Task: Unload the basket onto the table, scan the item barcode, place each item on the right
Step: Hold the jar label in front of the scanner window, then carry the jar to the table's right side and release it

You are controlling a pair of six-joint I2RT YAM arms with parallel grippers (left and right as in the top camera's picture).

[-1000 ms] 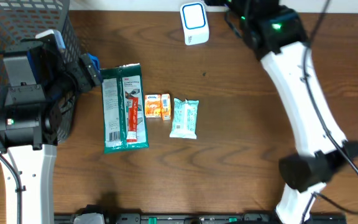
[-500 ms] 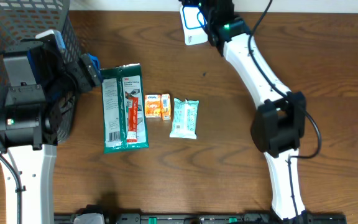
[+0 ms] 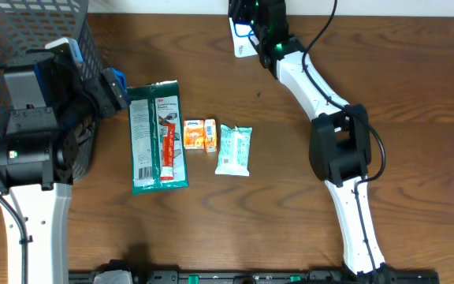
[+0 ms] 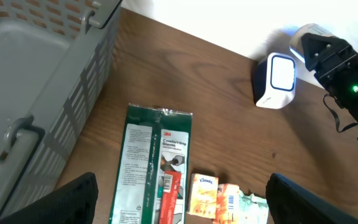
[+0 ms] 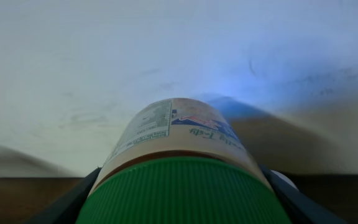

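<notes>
1. Overhead view: the right claw (image 3: 249, 17) is at the far edge of the bench (image 3: 211, 229), just beside the white scanner (image 3: 243, 43);
2. right wrist view: this claw grips a bottle (image 5: 179, 127) with a green cap (image 5: 182, 186); the label faces up; a blue glow lies behind it;
3. the left claw (image 4: 180, 186) hangs wide open beside the basket (image 4: 36, 93), above the gloves pack (image 4: 151, 168).

Left arm (image 3: 31, 209) stands at the near left, wrist folded above its base. Left gripper (image 3: 94, 66) hangs with jaws spread wide, holding nothing. Right arm (image 3: 314, 83) reaches from the near right, elbow bent midway, to the far side. Right gripper (image 3: 248, 17) clamps a bottle (image 5: 179, 134).
</notes>
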